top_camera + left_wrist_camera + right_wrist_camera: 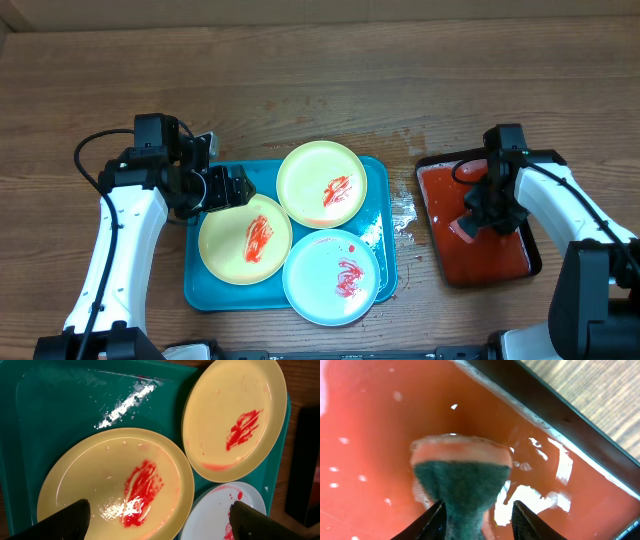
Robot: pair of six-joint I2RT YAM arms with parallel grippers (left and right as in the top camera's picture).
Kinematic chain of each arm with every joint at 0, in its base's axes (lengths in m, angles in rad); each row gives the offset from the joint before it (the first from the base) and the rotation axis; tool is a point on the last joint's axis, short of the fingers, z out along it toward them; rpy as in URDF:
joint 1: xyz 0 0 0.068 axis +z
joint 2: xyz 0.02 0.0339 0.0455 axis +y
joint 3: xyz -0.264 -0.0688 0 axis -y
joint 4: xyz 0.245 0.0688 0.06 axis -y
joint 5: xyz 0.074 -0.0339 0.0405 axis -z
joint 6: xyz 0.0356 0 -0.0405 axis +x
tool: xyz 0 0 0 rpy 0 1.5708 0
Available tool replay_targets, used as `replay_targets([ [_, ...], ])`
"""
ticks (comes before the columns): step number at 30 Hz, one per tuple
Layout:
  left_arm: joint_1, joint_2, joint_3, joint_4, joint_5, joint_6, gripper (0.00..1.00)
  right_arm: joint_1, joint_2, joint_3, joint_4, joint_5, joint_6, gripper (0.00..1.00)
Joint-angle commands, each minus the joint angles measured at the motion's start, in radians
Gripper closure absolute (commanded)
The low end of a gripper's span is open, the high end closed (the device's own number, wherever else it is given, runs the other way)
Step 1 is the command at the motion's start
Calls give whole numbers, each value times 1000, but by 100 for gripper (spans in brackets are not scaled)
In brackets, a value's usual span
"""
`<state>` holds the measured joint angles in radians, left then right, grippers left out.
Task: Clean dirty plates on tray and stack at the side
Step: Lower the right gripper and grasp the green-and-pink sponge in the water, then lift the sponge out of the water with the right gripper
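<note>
Three plates lie on the turquoise tray (196, 285), each smeared with red: a pale yellow plate (322, 183) at the back, a second yellow plate (245, 240) on the left, and a blue-white plate (331, 277) at the front. My left gripper (243, 187) hovers open over the left yellow plate (115, 485), its fingertips (70, 520) spread wide with nothing between them. My right gripper (476, 507) is down in the black tray (430, 162), jaws half closed around a green-and-orange sponge (462, 477). The left finger touches the sponge; a gap shows at the right finger.
The black tray holds red liquid (480, 250) and sits right of the turquoise tray. Wet splashes (405, 215) lie on the wooden table between the two trays. Droplets glisten on the bare tray corner (120, 405).
</note>
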<state>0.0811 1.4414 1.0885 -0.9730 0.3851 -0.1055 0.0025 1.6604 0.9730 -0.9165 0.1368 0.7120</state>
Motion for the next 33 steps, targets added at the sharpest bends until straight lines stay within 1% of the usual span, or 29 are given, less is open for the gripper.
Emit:
replay_targets([
  [1,3,4,24,2,-3,0,11,-2,3,-5,20,-32,-36,56],
  [5,3,4,24,2,-3,0,11,-2,3,-5,27,-66,-35,57],
  [10,3,4,24,2,-3,0,8,-2,3,-32,33,-95,-20,63],
  [13,3,4,24,2,-3,1,8,-2,3,-84,64,-124,-2,64],
  [14,3,4,24,2,-3,1,8,-2,3,-102,80,-135,-2,66],
  [15,3,4,24,3,-3,1,7,-2,3,-115,95,-140,-2,73],
  [16,3,4,24,5,-3,1,6,-2,3,-125,106,-140,-2,91],
  [17,3,4,24,6,-3,1,6,-2,3,-132,117,-140,-2,96],
  [20,3,4,24,9,-3,0,0,-2,2,-124,145,-140,-50,96],
  [26,3,4,24,9,-3,0,0,-2,2,-85,152,-139,-135,96],
  [31,3,4,24,21,-3,0,0,-2,-6,-51,211,-140,-334,96],
  [33,3,4,24,34,-3,0,0,0,-13,-22,229,-153,-435,96],
])
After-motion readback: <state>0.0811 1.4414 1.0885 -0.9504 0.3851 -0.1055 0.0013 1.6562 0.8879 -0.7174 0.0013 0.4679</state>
